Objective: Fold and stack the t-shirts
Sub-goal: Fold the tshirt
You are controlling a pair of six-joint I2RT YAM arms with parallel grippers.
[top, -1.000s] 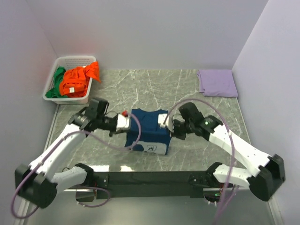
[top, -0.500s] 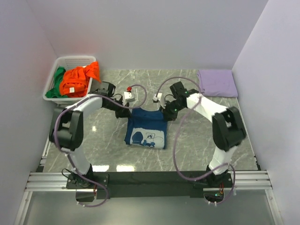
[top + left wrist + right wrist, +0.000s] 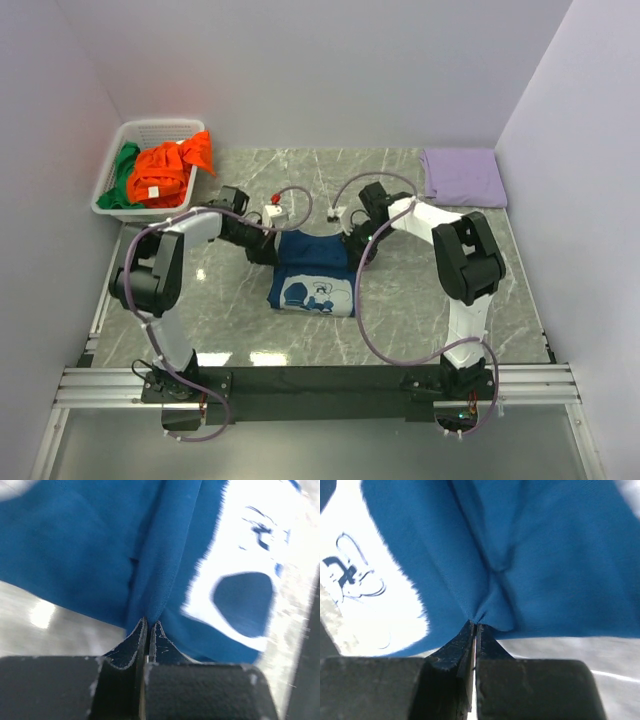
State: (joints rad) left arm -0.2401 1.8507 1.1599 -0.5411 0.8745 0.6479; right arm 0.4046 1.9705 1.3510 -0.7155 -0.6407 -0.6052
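Black-fingered left gripper (image 3: 148, 624): pinched tight on the left edge of the navy t-shirt (image 3: 315, 272). Right gripper (image 3: 474, 625): clamped likewise on the right edge. Shirt: mid-table (image 3: 430, 300), partly folded, white print at the near end. Step, as judged: a crosswise fold. Next move calls for both arms travelling together, cloth taut, then release. Orange tee (image 3: 165, 172), green tee (image 3: 124, 166): unfolded in white basket (image 3: 160, 127), far left.

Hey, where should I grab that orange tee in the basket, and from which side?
Probably pinch the raised bunch at the top of the orange tee, coming straight down from above: it lies heaped in the basket, whose walls block the sides.
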